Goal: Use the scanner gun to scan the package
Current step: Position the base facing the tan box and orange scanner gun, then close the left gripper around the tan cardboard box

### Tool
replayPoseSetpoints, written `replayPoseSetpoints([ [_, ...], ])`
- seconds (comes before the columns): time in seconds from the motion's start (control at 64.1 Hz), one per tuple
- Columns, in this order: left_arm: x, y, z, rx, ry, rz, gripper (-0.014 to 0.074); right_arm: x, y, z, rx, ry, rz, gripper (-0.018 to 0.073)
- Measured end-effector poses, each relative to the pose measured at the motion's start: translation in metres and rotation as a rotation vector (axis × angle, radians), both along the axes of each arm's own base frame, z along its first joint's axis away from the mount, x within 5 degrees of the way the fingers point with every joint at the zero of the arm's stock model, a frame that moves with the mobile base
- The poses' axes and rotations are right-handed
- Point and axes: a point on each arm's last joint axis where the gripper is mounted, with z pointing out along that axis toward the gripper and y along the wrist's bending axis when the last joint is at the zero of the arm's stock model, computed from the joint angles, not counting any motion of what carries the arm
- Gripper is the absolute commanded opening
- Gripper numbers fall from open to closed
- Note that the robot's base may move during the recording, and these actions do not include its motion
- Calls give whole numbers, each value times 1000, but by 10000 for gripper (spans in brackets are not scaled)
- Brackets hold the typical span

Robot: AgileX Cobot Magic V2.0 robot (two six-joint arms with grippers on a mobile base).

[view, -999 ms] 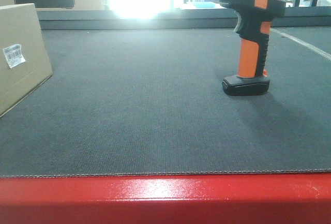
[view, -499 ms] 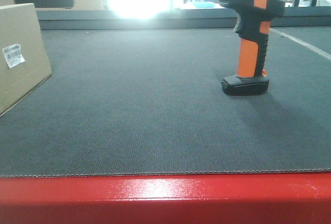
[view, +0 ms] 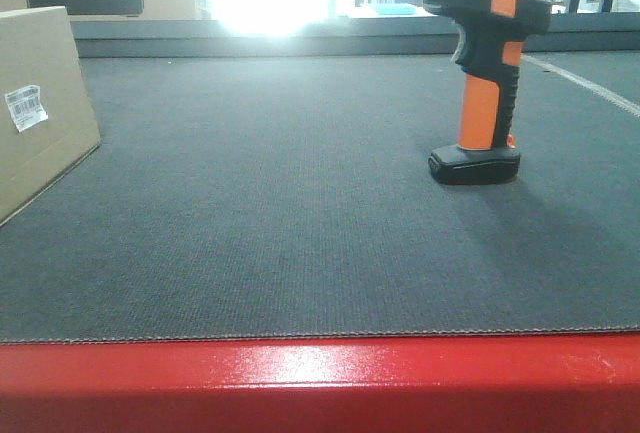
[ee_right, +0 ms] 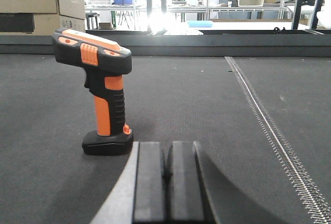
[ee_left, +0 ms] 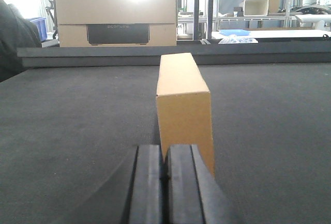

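Both pairs of jaws are pressed together with nothing between them. Our right gripper is held low above the dark mat, just short of the scanner gun. Our left gripper is closed the same way right in front of the package; we cannot tell whether it touches the cardboard.

The scanner gun stands upright on its flat black foot, a little to the left of our right gripper's line. In the front view it is on the right of the mat. The package is at the far left, well apart from it, and its white barcode label is on the side turned toward the open mat.

We judge the step in hand to be taking up the scanner gun, and nothing is grasped yet. To do it well we should:

- part the right jaws fully before advancing;
- shift left until the orange handle is centred between the pads;
- close on the ribbed grip, above the foot and below the head.

The scanner gun is tall on a small base, so a glancing pad would likely tip it; we should come in straight and slowly.

The boxes with dark panels beyond the mat are not ours to scan.
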Motion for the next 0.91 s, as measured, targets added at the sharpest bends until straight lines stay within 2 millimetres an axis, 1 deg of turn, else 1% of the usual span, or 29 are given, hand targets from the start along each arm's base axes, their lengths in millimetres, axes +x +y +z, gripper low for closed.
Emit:
replayPoseSetpoints([
  [0.203,0,0,0,0,-5,0,-111,0,0,0,0,-4,-1,-154],
  [0.484,0,0,5,2,-56,-2,-111,0,-1,4,0,-46,-7,-154],
  [0.593,-1,0,9,0,-98,-4,-111,0,-1,5,0,-50,-8,-154],
  [0.734,-3,0,20,-29,-222,-7,-111,-1,-1,9,7,-94,-13,-154],
  [0.796,-5,0,26,-34,-251,-7,-111,-2,-1,18,7,-117,-13,-154],
  [0.843,-7,0,37,-35,-270,-8,-111,-5,-1,32,7,-152,-11,-154],
  [0.905,-14,0,60,-34,-303,-9,-109,-11,-1,54,6,-202,-7,-154],
])
